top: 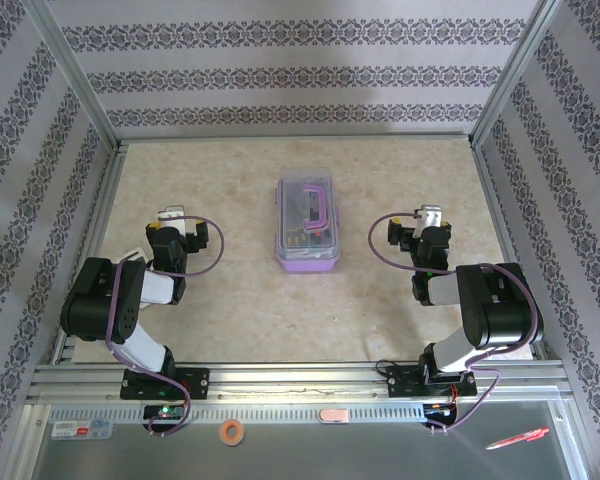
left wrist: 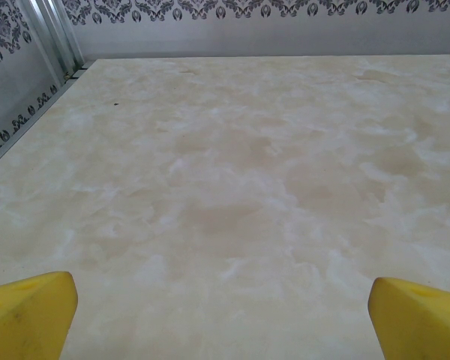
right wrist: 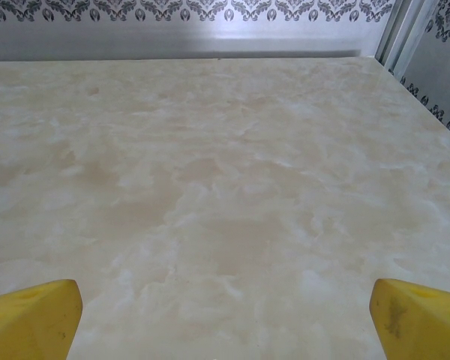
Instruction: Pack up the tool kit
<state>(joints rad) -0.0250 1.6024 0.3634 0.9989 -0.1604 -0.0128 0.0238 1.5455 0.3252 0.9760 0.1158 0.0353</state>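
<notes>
Case look: small lilac case [top: 307, 228] with a clear lid and a purple handle [top: 317, 208] lying on top – the lid looks down to us.
Case spot: middle of the table [top: 230, 310], between the two arms and well apart from both, nearer the far wall than the bases.
Case axis: the long side runs near-to-far, straight away from the bases. The handle lies along that same line, on the right part of the lid.
Inside: through the lid we make out small tools, some yellow-orange near the near end, darker stuff further back – too small to sort out.
Left gripper [left wrist: 225, 319]: jaws wide, yellow fingers [left wrist: 30, 311] at the two bottom corners of its wrist view, bare table between them, holding nothing.
Right gripper [right wrist: 225, 319]: same deal, jaws wide, fingers [right wrist: 416, 315] far apart, nothing held.
Arms: from the top view we see both folded back, one on each side of the case.
</notes>
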